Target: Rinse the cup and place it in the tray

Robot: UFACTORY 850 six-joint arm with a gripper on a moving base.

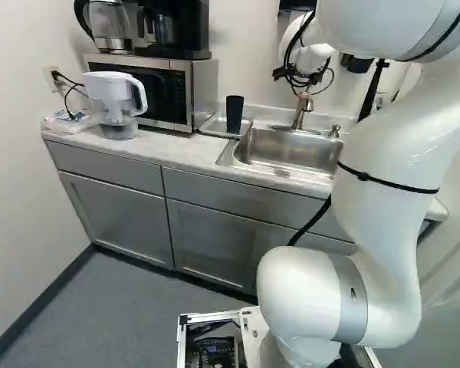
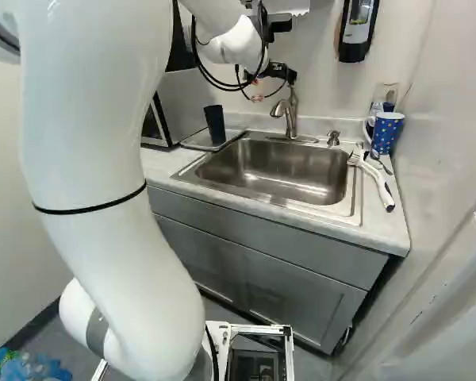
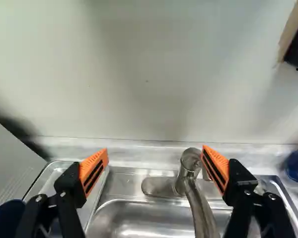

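Pale walls meet behind a light counter (image 1: 180, 152) set on grey cabinets (image 1: 215, 238), with a metal sink (image 2: 274, 171) let into its top. Along the counter from the left of the left base view come a plastic packet (image 1: 67, 121), a white-lidded water pitcher (image 1: 111, 96) and a microwave (image 1: 157, 90), which bears a kettle (image 1: 110, 24) and a black coffee maker (image 1: 172, 27). The microwave crowds one side of the metal tray (image 1: 216, 124); the sink borders the other.

At the back of the sink rises the faucet (image 2: 290, 111), right ahead of the gripper (image 1: 299, 81) and seen between its fingers in the wrist view. Beside the faucet sits a small metal pump (image 2: 333, 138). Past the sink, at the right of the right base view, are a white-handled brush (image 2: 377, 178) and a blue dotted cup (image 2: 387, 131), a clear container (image 2: 387, 92) just behind it. Above, a black dispenser (image 2: 355, 30) hangs on the wall.

The dark cup (image 1: 234, 113) stands upright in the tray, near the sink; what it holds inside is hidden. The fingers (image 3: 94, 171) are spread wide, well apart from the cup
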